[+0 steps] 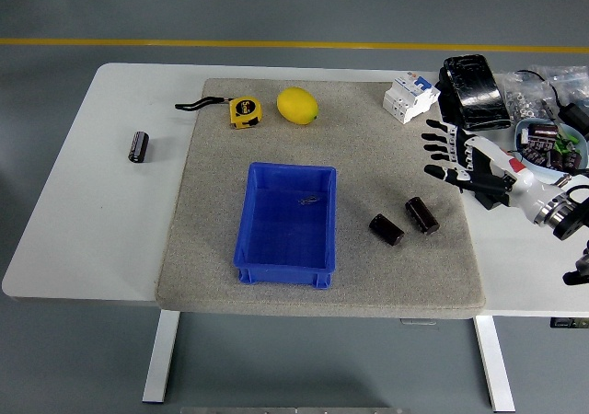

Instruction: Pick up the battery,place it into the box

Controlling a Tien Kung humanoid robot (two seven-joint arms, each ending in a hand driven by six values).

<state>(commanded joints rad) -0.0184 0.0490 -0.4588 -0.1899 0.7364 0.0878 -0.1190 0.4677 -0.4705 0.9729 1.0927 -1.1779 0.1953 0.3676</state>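
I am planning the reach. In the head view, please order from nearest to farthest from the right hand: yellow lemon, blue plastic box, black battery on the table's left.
From the right hand:
1. Blue plastic box, mat centre.
2. Yellow lemon, mat's far edge.
3. Black battery, bare table, far left.

Right arm (past wrist) leaves frame's edge.

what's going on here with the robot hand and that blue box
The robot's right hand hovers over the mat's right edge, fingers spread, holding nothing. Two dark batteries lie on the grey mat just right of the blue box, a third lies far left on the white table. No battery is in the box yet. The left arm is out of view.
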